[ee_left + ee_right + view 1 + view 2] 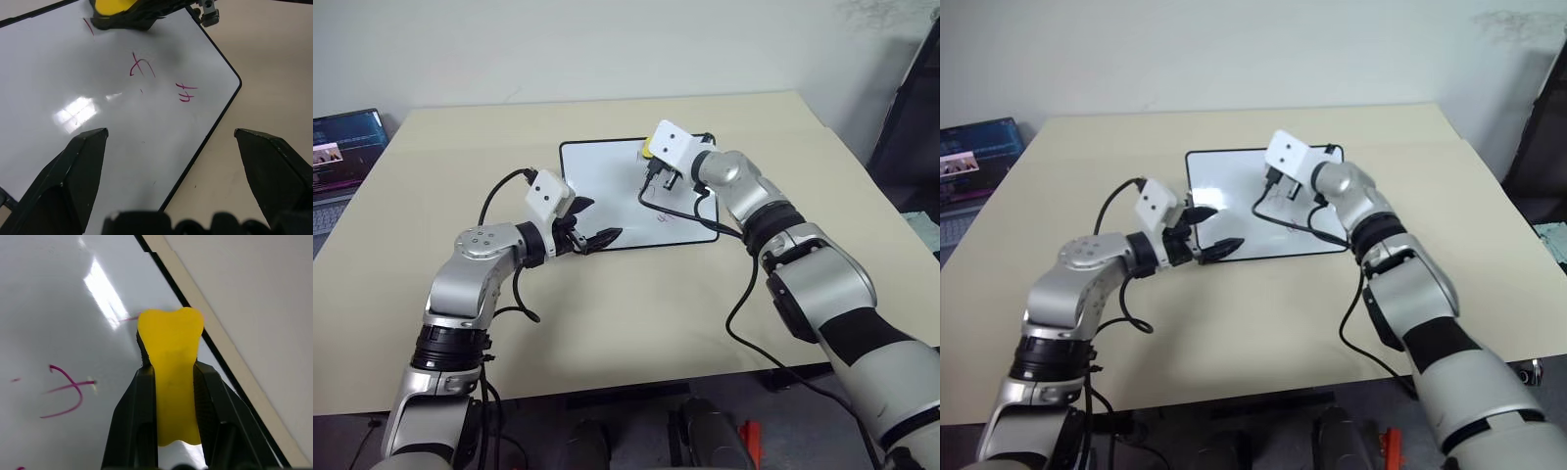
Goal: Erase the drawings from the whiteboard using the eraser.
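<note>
Looking down from the head, one whiteboard (607, 196) is seen lying flat on the table (440, 274). The right gripper (651, 168) is held over the board's far side, much nearer the drawings (142, 66) than the left gripper (592, 223), which is spread wide by the near edge, gripping nothing. Through the left wrist, three red marks are counted: one short stroke beside the eraser (115, 6), one loop in the middle, one small scribble near the board's edge. Through the right wrist, one yellow eraser is seen squeezed between the closed fingers (134, 411), its long side running straight ahead, its tip by the short stroke, with the loop just off to one side.
</note>
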Motion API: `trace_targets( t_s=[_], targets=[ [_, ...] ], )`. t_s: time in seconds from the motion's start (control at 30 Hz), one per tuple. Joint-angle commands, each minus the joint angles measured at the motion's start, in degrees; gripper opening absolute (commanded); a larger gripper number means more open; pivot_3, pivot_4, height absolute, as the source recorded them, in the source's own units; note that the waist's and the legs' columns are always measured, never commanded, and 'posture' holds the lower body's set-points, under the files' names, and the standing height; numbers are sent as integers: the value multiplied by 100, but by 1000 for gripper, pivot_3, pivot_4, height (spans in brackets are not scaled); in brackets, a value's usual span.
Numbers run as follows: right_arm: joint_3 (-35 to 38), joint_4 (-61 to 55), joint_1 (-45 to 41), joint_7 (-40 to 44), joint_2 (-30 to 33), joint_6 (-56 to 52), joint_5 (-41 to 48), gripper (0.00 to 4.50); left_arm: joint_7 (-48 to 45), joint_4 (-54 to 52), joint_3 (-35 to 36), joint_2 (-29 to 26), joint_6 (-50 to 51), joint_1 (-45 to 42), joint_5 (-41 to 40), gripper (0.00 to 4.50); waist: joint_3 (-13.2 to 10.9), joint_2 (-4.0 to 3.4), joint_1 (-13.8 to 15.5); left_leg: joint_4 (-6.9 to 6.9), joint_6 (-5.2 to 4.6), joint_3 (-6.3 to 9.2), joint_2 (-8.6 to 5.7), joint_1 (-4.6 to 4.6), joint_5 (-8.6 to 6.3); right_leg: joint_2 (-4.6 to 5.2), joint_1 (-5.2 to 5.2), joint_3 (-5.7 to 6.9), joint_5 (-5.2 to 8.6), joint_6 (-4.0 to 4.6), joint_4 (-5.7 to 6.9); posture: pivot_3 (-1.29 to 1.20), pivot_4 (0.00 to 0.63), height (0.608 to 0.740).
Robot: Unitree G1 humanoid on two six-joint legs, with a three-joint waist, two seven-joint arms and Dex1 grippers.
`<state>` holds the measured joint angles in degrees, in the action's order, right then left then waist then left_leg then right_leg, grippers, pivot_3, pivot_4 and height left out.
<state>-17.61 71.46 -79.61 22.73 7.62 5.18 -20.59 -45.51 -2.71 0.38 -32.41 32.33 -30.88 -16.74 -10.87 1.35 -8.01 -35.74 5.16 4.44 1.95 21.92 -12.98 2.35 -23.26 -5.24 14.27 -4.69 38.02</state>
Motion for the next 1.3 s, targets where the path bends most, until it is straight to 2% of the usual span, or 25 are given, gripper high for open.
trace_targets(
  t_s=[0.03, 0.3, 0.7, 0.9, 1.13, 1.3],
  targets=[
    [-120, -11, -91, 129, -196, -73, -115, 674, 61, -325, 175, -105, -15, 31, -84, 4500, 0, 0, -15, 0, 0, 0, 0, 0, 0, -1, 0, 0, 0, 0, 1, 0, 150, 740],
    [-169, -8, -50, 296, -358, -94, -172, 673, 167, -472, 224, -109, 38, 169, -119, 4500, 0, 0, -13, 0, 0, 1, 0, -2, 0, -2, 0, 0, 0, -1, 3, 0, 150, 740],
    [70, 164, -395, -454, 249, -453, -99, 672, 167, -493, 212, -103, 69, 160, -105, 4500, -1, 1, 86, -2, 0, 5, -1, 9, 0, -1, 0, 3, 1, -1, -2, 0, 150, 740],
    [148, 187, -452, -609, 319, -471, -78, 672, 148, -434, 148, -61, 48, 97, -91, 4500, -1, 1, 131, 2, 0, 6, -3, 13, 0, -3, -2, -1, 2, 0, -8, 0, 150, 740],
    [159, 86, -394, -309, 171, -369, 8, 672, 120, -392, 172, -74, 35, 45, -101, 4500, -1, 1, 127, 1, 0, 6, -3, 11, 0, -4, -3, -4, 2, 0, -6, 0, 150, 740],
    [649, -591, -277, 1098, 235, -106, 775, 672, 36, -459, 281, -210, 78, 102, -159, 4500, -5, 1, 111, 3, 0, 6, -3, 14, 0, -5, -5, -4, 2, -1, -8, 0, 150, 740]
  ],
)
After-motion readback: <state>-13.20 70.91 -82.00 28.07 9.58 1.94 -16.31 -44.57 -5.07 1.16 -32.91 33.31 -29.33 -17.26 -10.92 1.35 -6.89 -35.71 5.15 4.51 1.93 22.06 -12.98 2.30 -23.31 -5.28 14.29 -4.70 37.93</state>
